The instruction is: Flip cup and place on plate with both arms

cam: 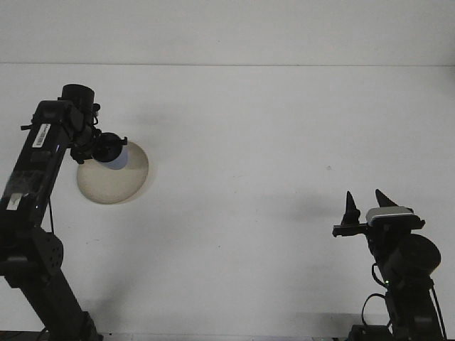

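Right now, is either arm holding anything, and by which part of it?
The left end effector grips the cup over the plate; which part it grips cannot be told. The right end effector is open and holds nothing.

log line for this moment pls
left claw: shut on cup | over plate | right claw: open, idle

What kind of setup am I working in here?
Probably a lab test bench: a bare white table against a plain wall, holding only a plate and a cup, with two black robot arms and no household clutter.
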